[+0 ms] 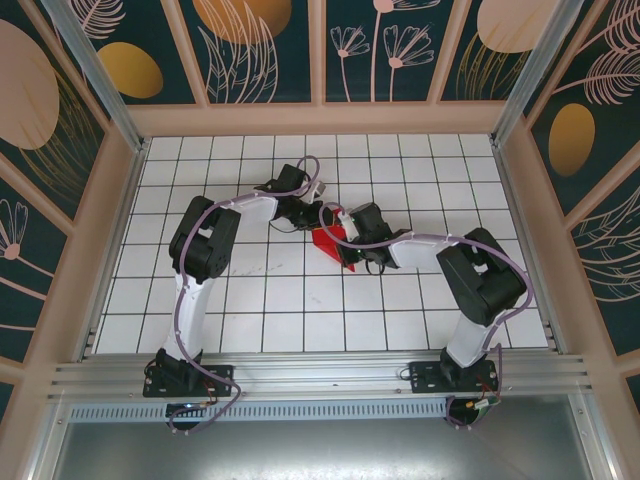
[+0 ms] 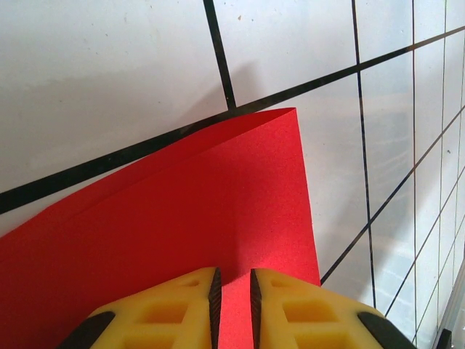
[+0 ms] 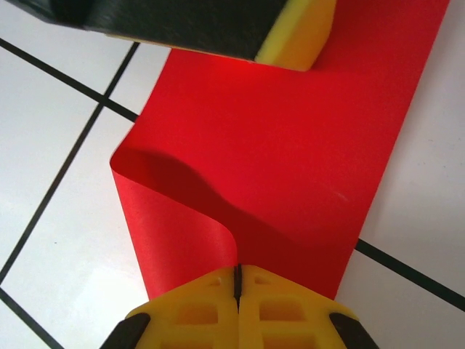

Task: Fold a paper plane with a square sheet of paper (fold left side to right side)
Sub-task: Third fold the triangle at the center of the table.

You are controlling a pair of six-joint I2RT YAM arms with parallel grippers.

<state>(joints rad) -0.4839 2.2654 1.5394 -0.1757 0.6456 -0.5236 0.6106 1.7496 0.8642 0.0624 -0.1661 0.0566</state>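
Right gripper [image 3: 237, 267] is pressed fully closed, pinching a curled-up edge of the square sheet of paper [image 3: 290, 153], which stretches ahead of it. Left gripper [image 2: 232, 275] is barely parted, with the sheet beneath and ahead of its fingertips.

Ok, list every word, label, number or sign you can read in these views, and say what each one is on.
No readable text in any view.
square sheet of paper: plain red, unmarked.
table: white tiles with black grid lines, no writing.
wall panels: leaf and flower pattern, no lettering.
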